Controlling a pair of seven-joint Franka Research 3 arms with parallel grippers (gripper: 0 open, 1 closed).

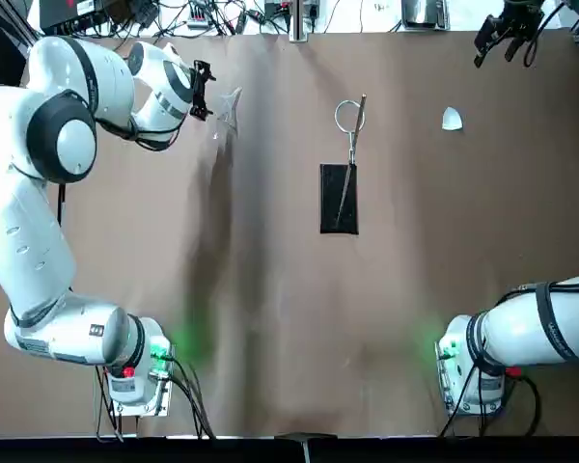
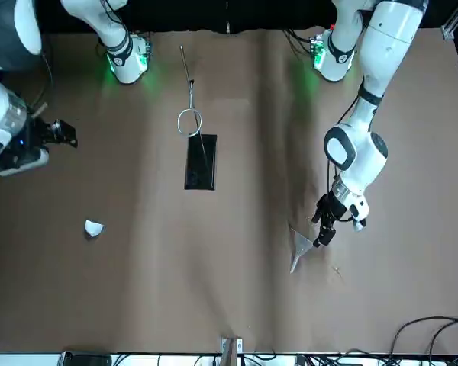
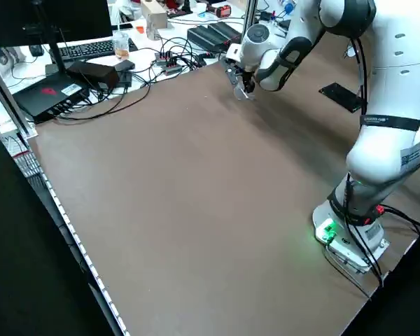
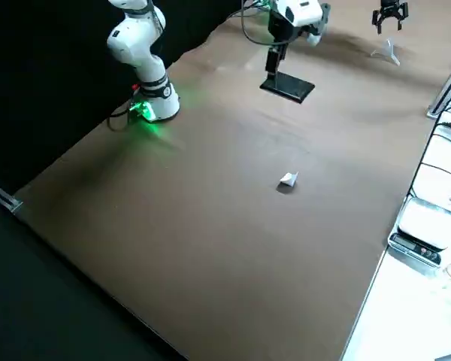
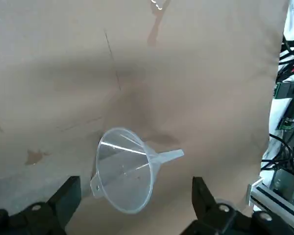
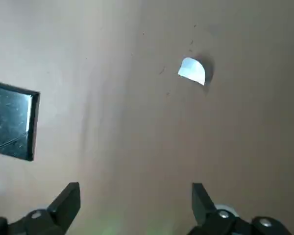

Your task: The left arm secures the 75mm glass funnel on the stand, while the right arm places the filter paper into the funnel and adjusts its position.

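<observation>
Black fingers stand wide apart on the left claw [image 5: 137,205], with nothing between their tips; it hangs over the far left part of the bench [image 1: 280,328], close to the glass funnel [image 5: 127,169]. Clear and see-through, the funnel lies on its side on the bench, its wide mouth showing a small tab at the rim and its thin stem slanting away. In the top view it sits just beside the claw, on the side toward the middle of the bench.

The right claw [image 6: 136,208] is likewise spread, its two fingers well apart and nothing held. It hangs over the far right part of the bench, beyond the filter paper [image 1: 452,120].

Next inward from that claw comes the filter paper, white, opaque and folded, with one rounded edge. It rests on the bench between the right claw and the stand [image 1: 339,200], near neither the funnel nor the ring.

The stand is near the middle of the bench, well apart from the funnel. Its flat black rectangular base lies toward the robot, and a thin metal rod [image 1: 358,130] rises from it, with a round wire ring [image 2: 189,122] held on the rod. The ring holds neither funnel nor paper.

Along the far edge of the bench are black cables [image 1: 217,19] and a metal post [image 1: 297,21].
</observation>
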